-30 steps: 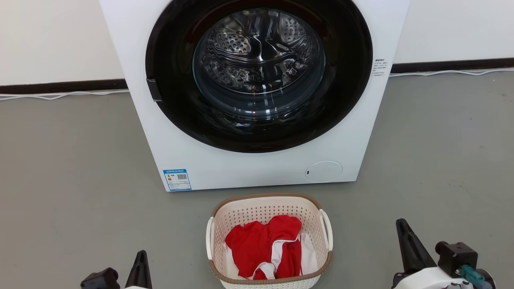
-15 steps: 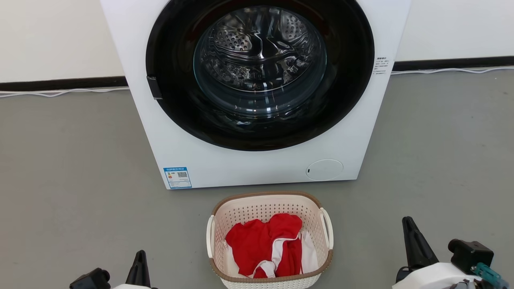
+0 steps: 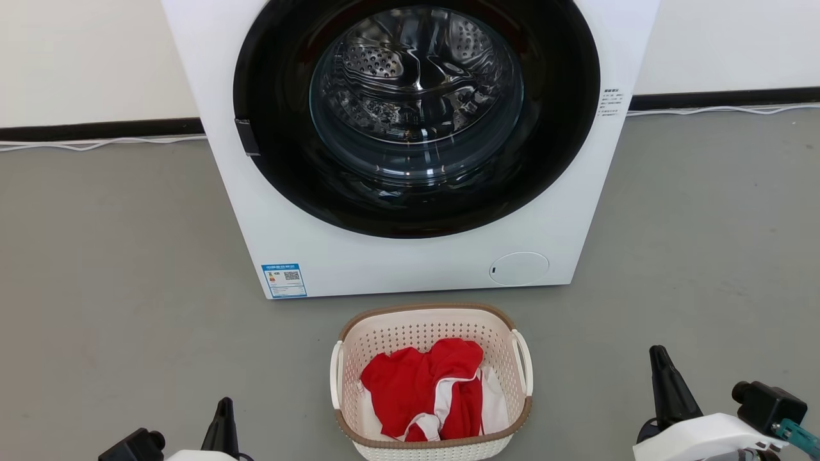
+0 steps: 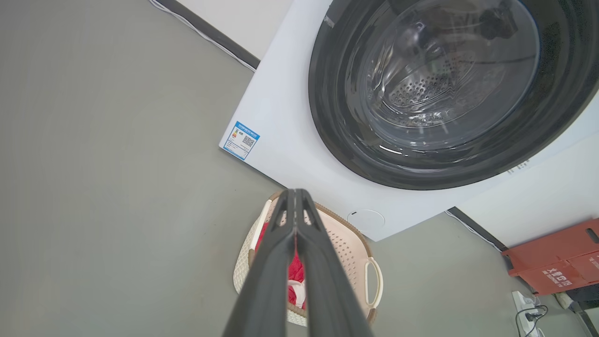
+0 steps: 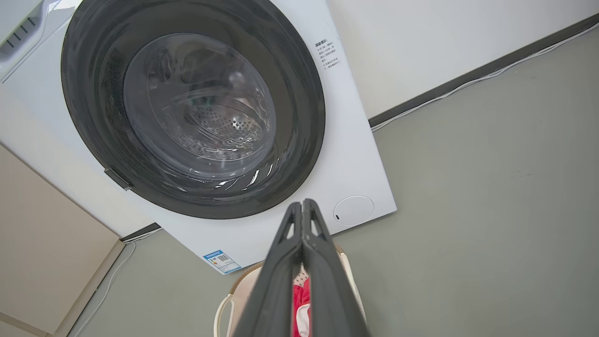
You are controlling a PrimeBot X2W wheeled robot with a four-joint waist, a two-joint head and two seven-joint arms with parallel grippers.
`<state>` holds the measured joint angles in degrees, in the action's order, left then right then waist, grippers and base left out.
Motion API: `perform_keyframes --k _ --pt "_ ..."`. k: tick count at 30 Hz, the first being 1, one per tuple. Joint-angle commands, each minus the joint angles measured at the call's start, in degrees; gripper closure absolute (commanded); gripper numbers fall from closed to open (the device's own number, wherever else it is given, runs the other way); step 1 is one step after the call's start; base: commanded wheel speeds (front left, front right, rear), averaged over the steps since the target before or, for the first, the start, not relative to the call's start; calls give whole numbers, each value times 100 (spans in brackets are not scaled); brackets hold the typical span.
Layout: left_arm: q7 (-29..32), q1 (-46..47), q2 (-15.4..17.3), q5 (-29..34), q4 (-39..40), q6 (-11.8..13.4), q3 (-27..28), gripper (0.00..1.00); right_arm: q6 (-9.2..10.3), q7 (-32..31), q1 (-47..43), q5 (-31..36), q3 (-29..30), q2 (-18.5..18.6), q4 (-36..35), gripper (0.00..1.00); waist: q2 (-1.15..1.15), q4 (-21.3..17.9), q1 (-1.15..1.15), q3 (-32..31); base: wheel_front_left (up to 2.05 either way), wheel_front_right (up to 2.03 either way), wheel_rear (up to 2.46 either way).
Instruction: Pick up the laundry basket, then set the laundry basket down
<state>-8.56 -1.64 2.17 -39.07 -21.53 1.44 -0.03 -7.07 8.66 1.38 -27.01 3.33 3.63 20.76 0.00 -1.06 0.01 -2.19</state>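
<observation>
On floor (image 3: pixel 115 256) before washing machine (image 3: pixel 410 262): laundry basket (image 3: pixel 419 330), upright, red clothes (image 3: pixel 410 390) inside | left gripper (image 3: pixel 225 410), right gripper (image 3: pixel 660 362): both closed tight, empty, flanking basket, apart from it | likely risk: closed fingers miss loop handles (image 3: pixel 525 371); uneven lift spills clothes.

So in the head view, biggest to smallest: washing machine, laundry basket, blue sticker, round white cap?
1. washing machine
2. laundry basket
3. round white cap and blue sticker: too alike in size to rank.

Blue QR-code label (image 3: pixel 284 280) low on washing machine (image 3: pixel 576 211) front; print illegible. Small sticker (image 3: pixel 610 104) likewise.
</observation>
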Motion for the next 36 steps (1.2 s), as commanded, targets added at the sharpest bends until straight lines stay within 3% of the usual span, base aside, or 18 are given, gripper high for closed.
perform_keyframes --k 1,36 --pt "20 318 49 -149 184 -68 92 100 -12 -40 248 -205 -7 38 -189 100 0 2 -1 4 0 0 0" --pt "585 495 57 -2105 397 -381 307 100 -23 -601 336 -2597 118 -5 -373 100 0 41 -1 92 0 0 0"
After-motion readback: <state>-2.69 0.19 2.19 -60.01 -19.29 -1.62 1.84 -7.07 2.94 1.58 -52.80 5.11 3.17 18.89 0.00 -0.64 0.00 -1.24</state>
